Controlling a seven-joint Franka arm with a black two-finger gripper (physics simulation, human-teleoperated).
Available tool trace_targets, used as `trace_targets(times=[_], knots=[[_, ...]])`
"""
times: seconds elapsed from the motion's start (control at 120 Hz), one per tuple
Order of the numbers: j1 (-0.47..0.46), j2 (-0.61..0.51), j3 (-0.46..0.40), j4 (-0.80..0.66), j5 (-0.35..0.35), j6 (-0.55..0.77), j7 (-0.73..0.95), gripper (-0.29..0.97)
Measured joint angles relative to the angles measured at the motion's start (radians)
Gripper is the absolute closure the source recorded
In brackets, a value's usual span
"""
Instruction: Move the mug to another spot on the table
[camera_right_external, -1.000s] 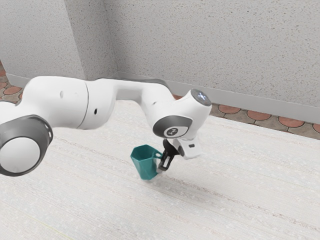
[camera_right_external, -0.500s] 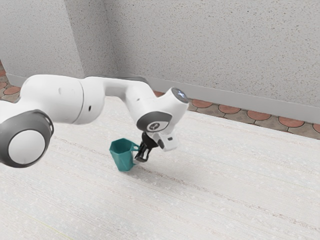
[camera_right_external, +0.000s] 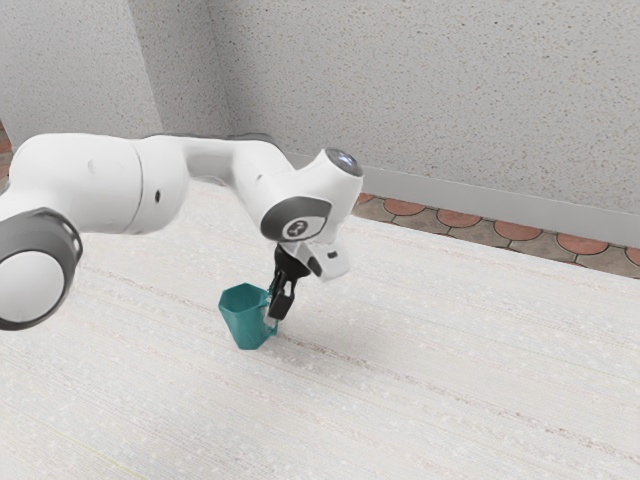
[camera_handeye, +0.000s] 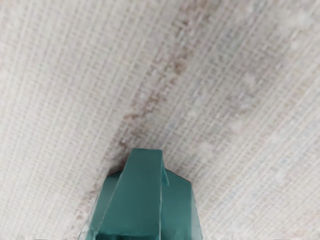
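Mug (camera_right_external: 245, 316): teal, faceted, near upright, on table (camera_right_external: 450, 380). Wrist view: mug (camera_handeye: 145, 200) directly under hand.
Gripper (camera_right_external: 278, 306): fingers wide apart, either side of mug's handle.
Progress, our judgement: mug set down and released. We cannot tell if this spot is new. Left: retreat.

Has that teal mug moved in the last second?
Yes. The mug has shifted toward the exterior view's left, nearer the wall corner, with the end effector now open around its handle.
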Motion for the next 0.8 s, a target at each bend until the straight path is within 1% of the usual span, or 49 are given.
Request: trace_targets(times=[0.208, 0.317, 0.525, 0.608, 0.7, 0.8], knots=[[0.001, -0.252, -0.002, -0.09, -0.117, 0.005, 0.0, 0.05], [0.001, -0.334, -0.003, -0.09, -0.176, 0.01, -0.02, 0.03], [0.003, -0.376, -0.001, -0.031, -0.246, 0.016, -0.159, 0.01], [0.004, -0.372, 0.0, 0.015, -0.266, 0.016, -0.221, 0.01], [0.005, -0.372, 0.0, 0.032, -0.296, 0.026, -0.279, 0.0], [0.005, -0.374, -0.001, 0.05, -0.312, 0.033, -0.334, 0.0]])
